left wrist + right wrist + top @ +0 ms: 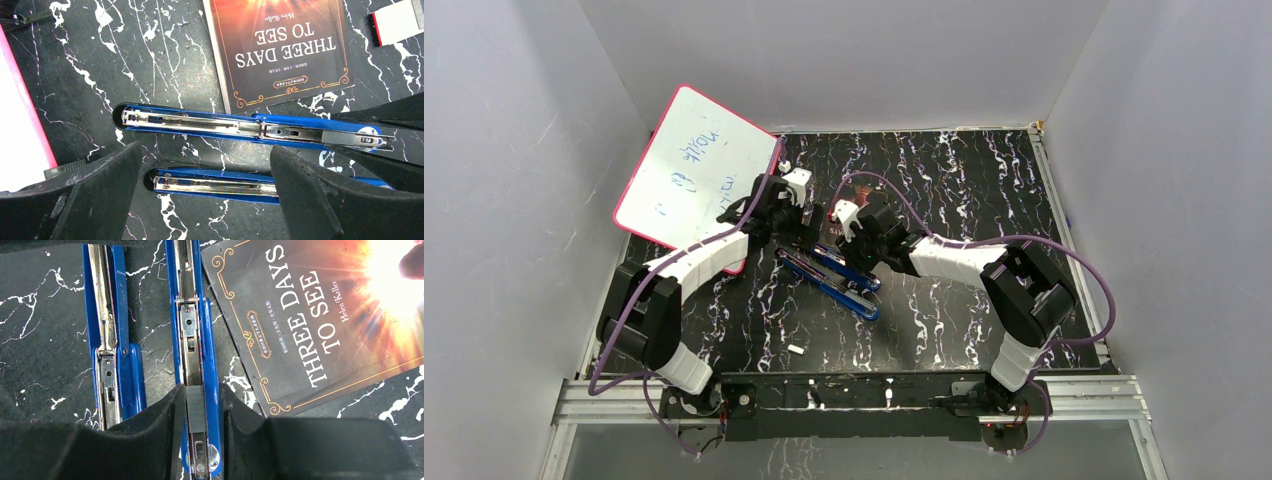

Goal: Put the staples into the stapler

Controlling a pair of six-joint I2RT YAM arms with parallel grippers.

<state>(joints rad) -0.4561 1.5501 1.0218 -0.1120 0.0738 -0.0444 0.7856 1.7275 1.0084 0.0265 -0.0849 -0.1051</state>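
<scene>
Seating silvery-grey staple strip [196, 410] in open blue metal stapler [192, 325]
Lies in rail between right pincer [201, 397] tips, clamped or freed impossible to tell; left pincer [205, 165] gaping empty; keep level, press squarely down.

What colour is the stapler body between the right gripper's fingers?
Blue stapler body, with a silvery metal channel inside; the right wrist view shows it best.

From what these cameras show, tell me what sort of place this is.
Probably a robot test cell dressed as a desk: white walls box in a black marbled tabletop, two arms are bolted to an aluminium rail, and the props are a whiteboard, a book and opened blue staplers.
</scene>
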